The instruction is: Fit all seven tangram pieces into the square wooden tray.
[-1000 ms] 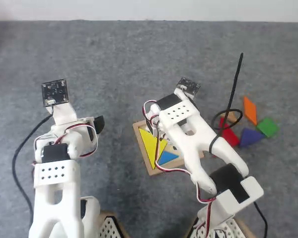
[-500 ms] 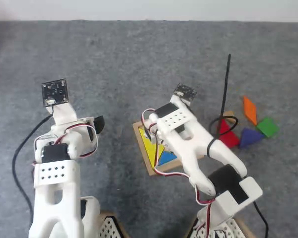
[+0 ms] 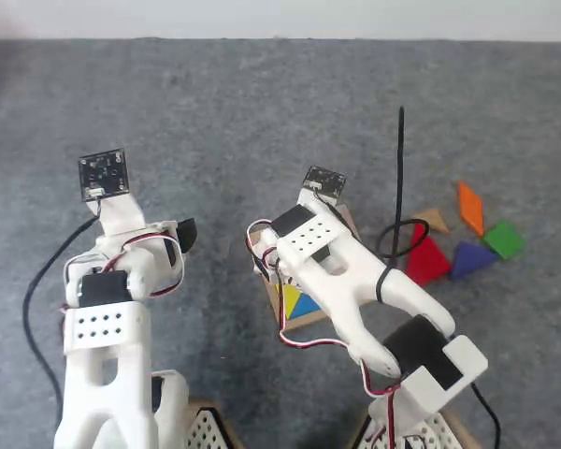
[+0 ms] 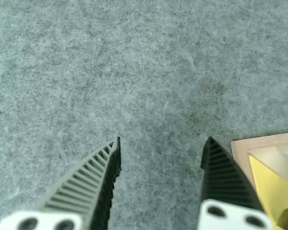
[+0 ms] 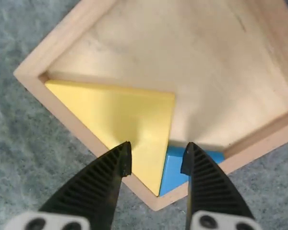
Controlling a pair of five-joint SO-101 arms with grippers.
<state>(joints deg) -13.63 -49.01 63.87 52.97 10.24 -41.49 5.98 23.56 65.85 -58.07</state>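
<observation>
Square wooden tray point(image 5: 52, 52) sits near the middle of the desk point(image 3: 262, 112), which is grey and felt-covered; in the high view the right arm lies over most of it. Two pieces are inside. The yellow triangle point(image 5: 125, 115) lies flat with its long side against one tray wall and one tip tucked into a corner. A blue piece point(image 5: 175, 167) touches the yellow's short side, down in the next corner along that same wall. The remaining tray floor is bare wood. Right gripper point(image 5: 157, 146) hangs directly over the tray, above the seam where yellow meets blue, jaws parted and nothing between them. Black cable point(image 3: 399, 178) rises from the right arm and loops beside the loose pieces. Five loose pieces are clustered toward the right edge of the desk, well apart from the tray: tan triangle point(image 3: 433, 220), orange parallelogram point(image 3: 469, 207), red triangle point(image 3: 426, 259), purple triangle point(image 3: 471, 256) and green square point(image 3: 503, 238). Red and purple are close side by side, and green is just beside purple. Left gripper point(image 4: 163, 140) is over bare felt on the left side of the tray, jaws spread wide and empty; its wrist view catches one tray corner with yellow inside, just beside one finger.
</observation>
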